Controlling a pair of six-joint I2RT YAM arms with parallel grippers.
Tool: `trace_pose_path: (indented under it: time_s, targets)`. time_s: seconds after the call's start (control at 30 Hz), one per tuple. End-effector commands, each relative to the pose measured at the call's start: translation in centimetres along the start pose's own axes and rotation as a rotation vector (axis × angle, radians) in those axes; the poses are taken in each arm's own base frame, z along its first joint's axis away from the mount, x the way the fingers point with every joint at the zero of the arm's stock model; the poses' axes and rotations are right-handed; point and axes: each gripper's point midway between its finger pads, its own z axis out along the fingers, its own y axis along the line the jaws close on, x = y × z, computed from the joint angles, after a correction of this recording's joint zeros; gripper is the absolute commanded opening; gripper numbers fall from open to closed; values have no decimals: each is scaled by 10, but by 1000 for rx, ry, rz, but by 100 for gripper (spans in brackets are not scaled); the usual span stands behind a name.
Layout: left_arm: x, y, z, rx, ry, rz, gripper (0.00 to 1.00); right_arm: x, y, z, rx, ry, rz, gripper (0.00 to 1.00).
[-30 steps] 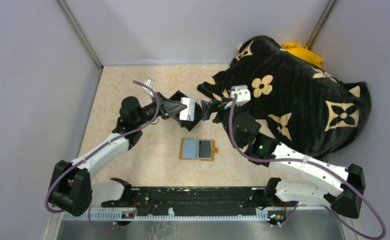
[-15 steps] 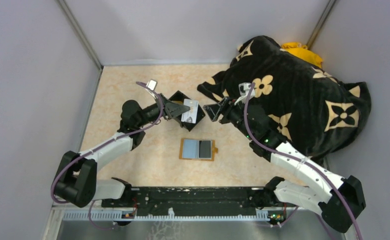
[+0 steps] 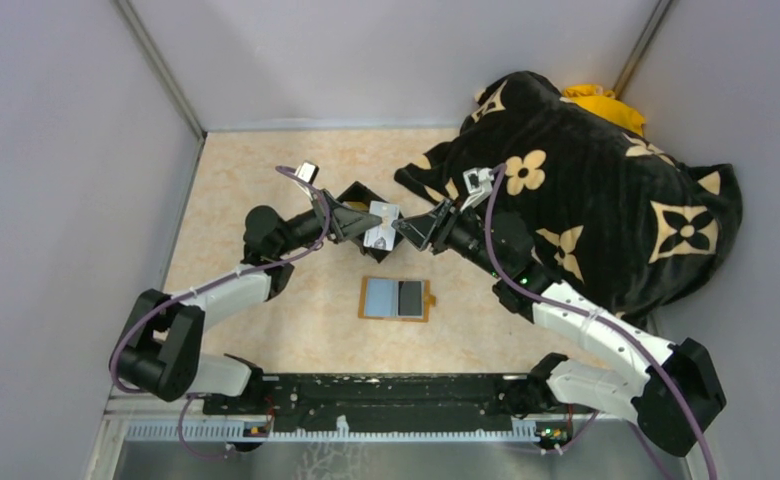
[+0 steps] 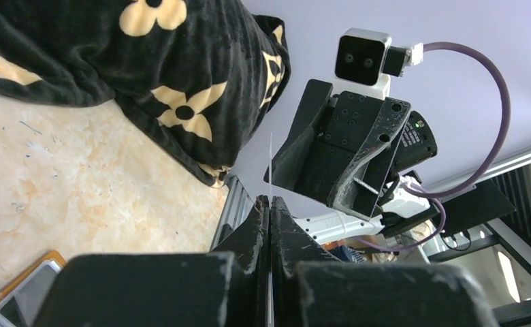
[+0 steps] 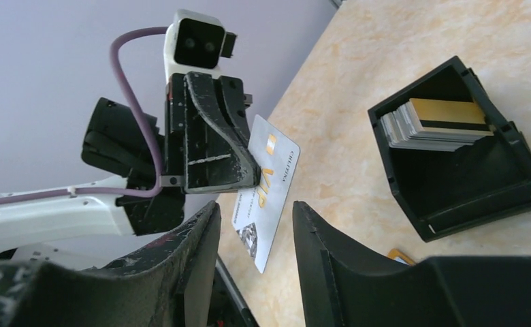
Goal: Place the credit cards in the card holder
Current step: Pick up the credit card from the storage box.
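The left jaws pinch one card [image 5: 266, 194] in the air near the box [image 5: 480, 184], and the right jaws stand spread either side of its free end, not gripping. A skewed bite or an early release could twist or drop the card. The holder [image 3: 396, 298] lies open on the tabletop [image 3: 236, 170], near, with bare room around; the blanket [image 3: 606, 190] crowds the right arm [image 3: 576, 315].

- I had the card holder [image 3: 396, 298] lying open near the middle of the table [image 3: 266, 180], on the near side of the box [image 5: 474, 191].
- A stack of cards [image 5: 433, 122] sat inside the box.
- Over the box, a single card [image 3: 379, 228] stood between the left gripper [image 3: 359, 222] on its left and the right gripper [image 3: 407, 231] on its right.
- The blanket [image 3: 586, 200] lay heaped at the far right, behind the right arm.
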Motion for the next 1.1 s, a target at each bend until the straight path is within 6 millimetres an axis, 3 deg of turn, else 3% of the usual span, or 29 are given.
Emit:
trace_pose_path:
  time_s: [0.0,0.4,0.77,0.9,1.07]
  targets:
    - [-1,-14,-2,74,5,20,0,-10,18,2,-95,-30,20,43]
    - [-1,-19,-1,105,8,5,0,1,14,6,-109,-5,41,38]
    - [3,-17,0,116,34,-17,0,7,19,13,-156,31,69,23]
    - [6,-9,-1,99,43,-35,0,9,20,14,-163,44,85,0]
    - [6,23,-6,-32,-19,-66,17,18,12,15,-128,75,98,0]
